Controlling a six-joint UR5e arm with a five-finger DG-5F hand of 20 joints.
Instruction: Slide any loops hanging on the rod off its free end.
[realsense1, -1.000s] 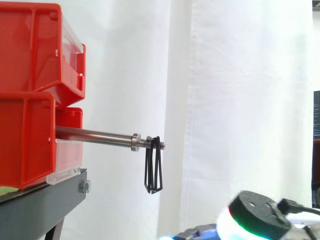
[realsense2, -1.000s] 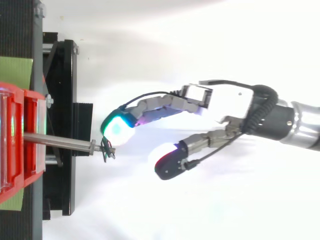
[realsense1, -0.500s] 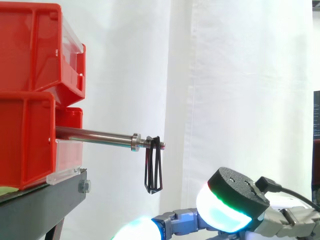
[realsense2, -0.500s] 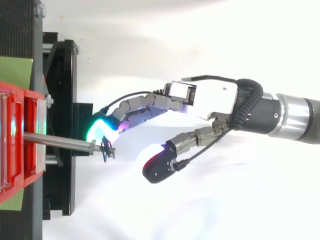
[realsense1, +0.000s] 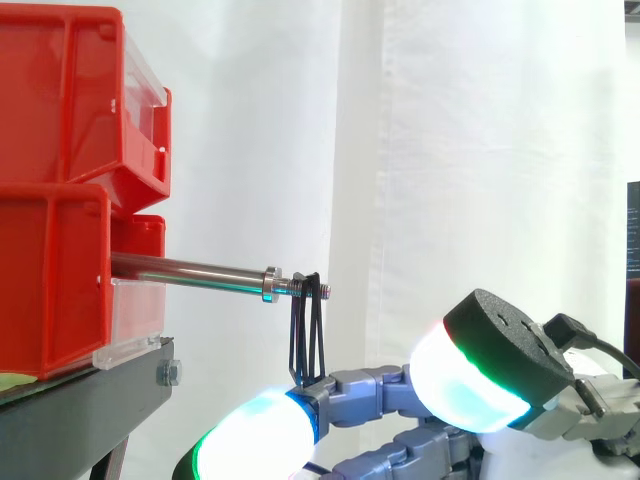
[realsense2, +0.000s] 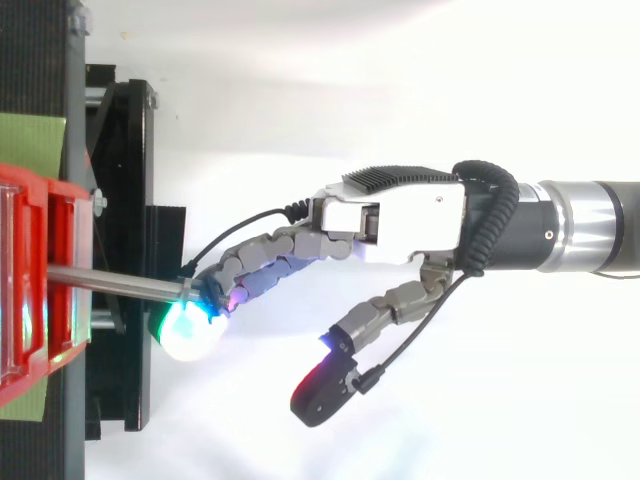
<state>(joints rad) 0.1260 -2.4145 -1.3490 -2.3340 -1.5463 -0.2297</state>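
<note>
White curtain (realsense1: 480, 150) behind; red bins (realsense1: 60, 190) stacked on a black stand (realsense1: 90, 400). Steel rod (realsense1: 185, 268) projected from the bins toward the side view's right. Black loops (realsense1: 307, 330) hung on its threaded free end, just outside the collar (realsense1: 271, 284). Hand (realsense2: 400, 215) was open: fingers (realsense1: 360, 385) stretched under the rod end, one apparently touching the loops' lower end; thumb (realsense2: 385, 310) spread well apart, holding nothing.
</note>
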